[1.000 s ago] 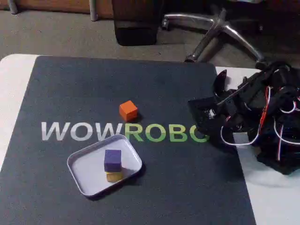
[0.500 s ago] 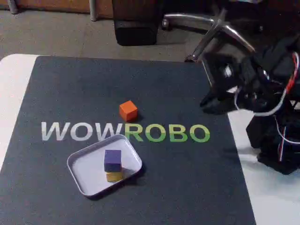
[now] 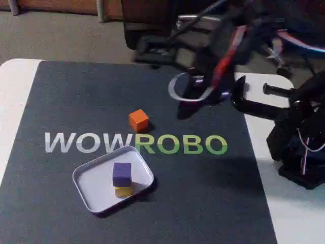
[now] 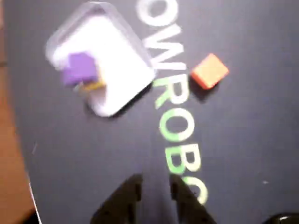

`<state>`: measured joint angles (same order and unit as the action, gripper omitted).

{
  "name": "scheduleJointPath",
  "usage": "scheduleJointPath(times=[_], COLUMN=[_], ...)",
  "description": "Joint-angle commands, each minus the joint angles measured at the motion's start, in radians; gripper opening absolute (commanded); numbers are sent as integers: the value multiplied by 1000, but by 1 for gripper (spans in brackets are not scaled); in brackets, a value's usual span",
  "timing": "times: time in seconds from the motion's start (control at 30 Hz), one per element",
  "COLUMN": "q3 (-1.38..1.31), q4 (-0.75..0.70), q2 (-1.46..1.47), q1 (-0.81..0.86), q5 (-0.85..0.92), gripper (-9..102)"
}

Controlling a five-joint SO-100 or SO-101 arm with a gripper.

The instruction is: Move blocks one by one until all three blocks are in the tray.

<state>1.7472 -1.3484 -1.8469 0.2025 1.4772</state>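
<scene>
Gripper (image 4: 155, 184) seen at the bottom edge of the wrist view, two dark fingertips parted by a narrow gap, nothing between them, held above the green letters on the dark mat (image 4: 243, 130). In the fixed view, arm (image 3: 228, 56) blurred, stretched out over the far right part of the mat (image 3: 213, 193); gripper itself too smeared there to pick out.

Tray (image 3: 89, 180) lay on the mat near the front, just below the white "WOW" of the lettering (image 3: 134, 143). Inside it, purple block (image 3: 122, 173) stacked on top of yellow block (image 3: 123, 191), the yellow one mostly hidden beneath. Same stack visible in the wrist view: purple block (image 4: 79, 74) over a sliver of yellow (image 4: 95, 86), within the tray (image 4: 121, 88).

Orange block (image 3: 138, 120) sat on the mat outside the tray, just above the lettering, apart from the tray's rim and well apart from the arm. In the wrist view, orange block (image 4: 210, 71) beside the white letters, clear of the gripper.

White bench (image 3: 15, 96) showed around the mat's edges.
</scene>
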Motion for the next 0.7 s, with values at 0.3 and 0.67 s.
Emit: scheduleJointPath(times=[0.3,0.67], q3=[-265,-538], q4=[-5,-5], q2=[255,563], q1=[124,190], q5=[-109,-133], gripper=[7,11])
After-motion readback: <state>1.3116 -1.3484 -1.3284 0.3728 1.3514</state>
